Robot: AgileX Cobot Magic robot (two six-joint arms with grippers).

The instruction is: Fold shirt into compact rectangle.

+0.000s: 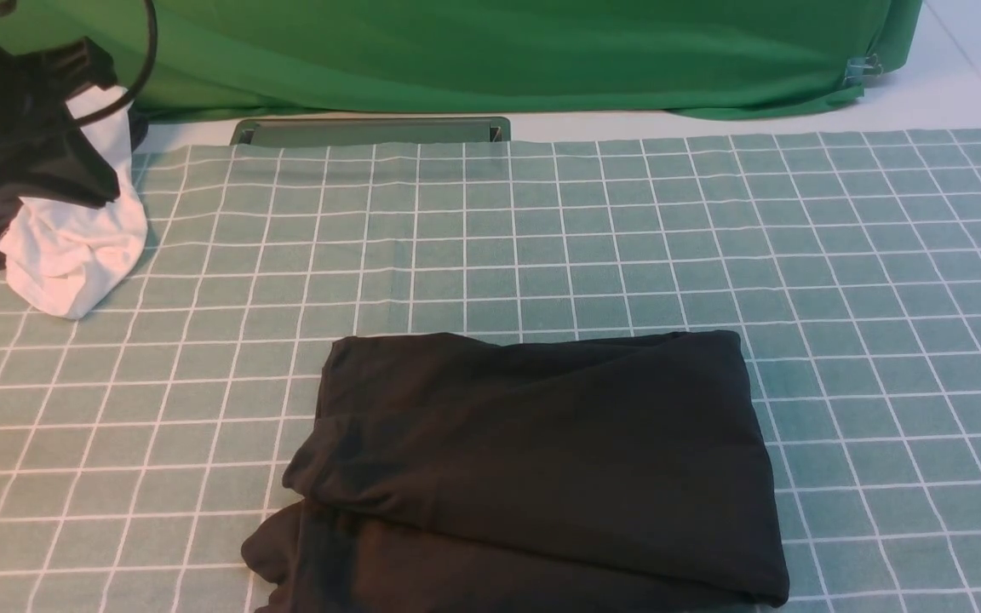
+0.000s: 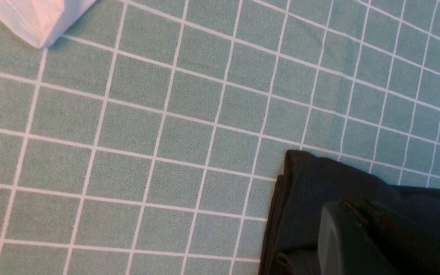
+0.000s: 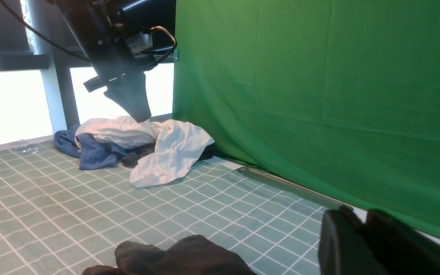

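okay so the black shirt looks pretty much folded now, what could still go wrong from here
1. The shirt is not a clean rectangle: a lower layer sticks out at its near-left corner, so it may count as untidy or slide open if nudged.
2. The left gripper hangs well clear of the shirt; coming back in low might snag the layers.
3. The white garment and the clothes pile lie under the left arm, which could drag them across the tablecloth.

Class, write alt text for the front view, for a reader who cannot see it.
A black shirt lies folded into a rough rectangle on a green checked cloth. At far left, a white garment sits crumpled beneath the left arm. A green backdrop hangs behind.
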